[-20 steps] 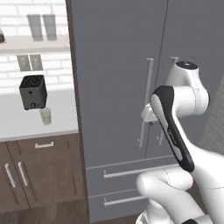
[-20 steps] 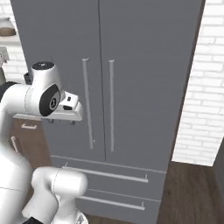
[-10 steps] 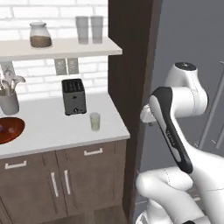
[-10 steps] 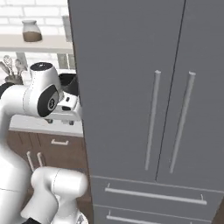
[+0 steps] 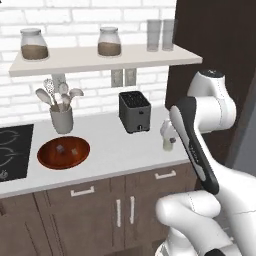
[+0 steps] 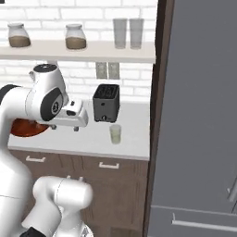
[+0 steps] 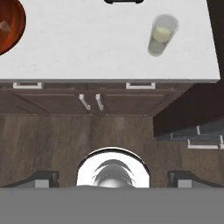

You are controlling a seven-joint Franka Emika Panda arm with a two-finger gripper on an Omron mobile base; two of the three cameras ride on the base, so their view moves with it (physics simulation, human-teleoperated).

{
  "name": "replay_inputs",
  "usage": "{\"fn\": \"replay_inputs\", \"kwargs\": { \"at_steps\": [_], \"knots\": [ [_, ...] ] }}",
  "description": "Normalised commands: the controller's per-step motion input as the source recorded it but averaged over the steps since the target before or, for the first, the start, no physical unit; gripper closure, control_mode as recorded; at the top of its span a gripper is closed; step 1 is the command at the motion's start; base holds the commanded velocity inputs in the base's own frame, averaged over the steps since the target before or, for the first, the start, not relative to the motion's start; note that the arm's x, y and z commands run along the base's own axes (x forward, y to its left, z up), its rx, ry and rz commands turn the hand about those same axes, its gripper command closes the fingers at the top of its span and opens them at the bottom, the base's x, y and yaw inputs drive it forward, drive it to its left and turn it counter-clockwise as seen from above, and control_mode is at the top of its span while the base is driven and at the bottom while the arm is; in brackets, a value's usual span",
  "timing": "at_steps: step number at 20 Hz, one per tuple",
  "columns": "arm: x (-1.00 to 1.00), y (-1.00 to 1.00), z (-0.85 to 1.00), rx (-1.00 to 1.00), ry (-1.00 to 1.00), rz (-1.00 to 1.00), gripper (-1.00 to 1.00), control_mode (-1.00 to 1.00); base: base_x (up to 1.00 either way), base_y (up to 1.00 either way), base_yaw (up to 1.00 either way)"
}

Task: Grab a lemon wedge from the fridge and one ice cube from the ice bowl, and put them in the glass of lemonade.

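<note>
Lemonade glass (image 6: pixel 115 134) stood on the white bench (image 5: pixel 110 155), near its right end and in front of the toaster (image 5: pixel 134 111). It held pale yellow drink. From the hand camera it sat at the top right (image 7: pixel 162 35), close to the bench edge.

Off to the left lay the brown ice bowl (image 5: pixel 63 152), flat and round. Two small ice cubes (image 5: pixel 60 148) sat inside it, a little apart. Just behind the bowl stood a grey cup (image 5: pixel 61 120) full of spoons. A black stove top (image 5: pixel 12 150) lay at the far left, beside the bowl.

Up on the shelf (image 5: pixel 105 58) were two jars (image 5: pixel 34 44) with brown stuff in them, and two tall grey glasses (image 5: pixel 161 35) side by side at the right end.

The grey fridge (image 6: pixel 199 115) rose on the right, its doors shut, with a drawer handle low down. A dark brown panel stood between it and the bench.

The white arm hung over the front of the bench, with the gripper (image 6: pixel 65 128) pointing down, nearer the glass than the bowl. The jaws were spread wide and held nothing. Below them, the hand camera showed the brown cupboard doors (image 7: pixel 92 103) and the wood floor (image 7: pixel 78 140).
</note>
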Motion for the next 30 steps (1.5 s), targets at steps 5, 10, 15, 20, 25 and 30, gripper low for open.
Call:
{"fn": "replay_inputs", "kwargs": {
  "at_steps": [5,10,15,20,25,30],
  "knots": [
    [0.0,0.0,0.0,0.0,0.0,0.0,-1.0,1.0,0.78,0.4,-0.05],
    [0.0,0.0,0.0,0.0,0.0,0.0,-1.0,1.0,0.54,0.01,-0.13],
    [0.11,0.39,-0.31,0.0,0.02,0.05,-1.0,-1.0,0.04,0.0,-0.01],
    [0.17,0.62,-0.29,0.02,0.02,0.39,-1.0,-1.0,0.0,0.0,0.0],
    [0.2,0.51,-0.44,0.03,0.15,0.29,-1.0,-1.0,0.0,0.0,0.0],
    [0.58,0.96,-0.26,-0.02,0.0,0.03,-1.0,-1.0,0.0,0.0,0.0]
  ]
}}
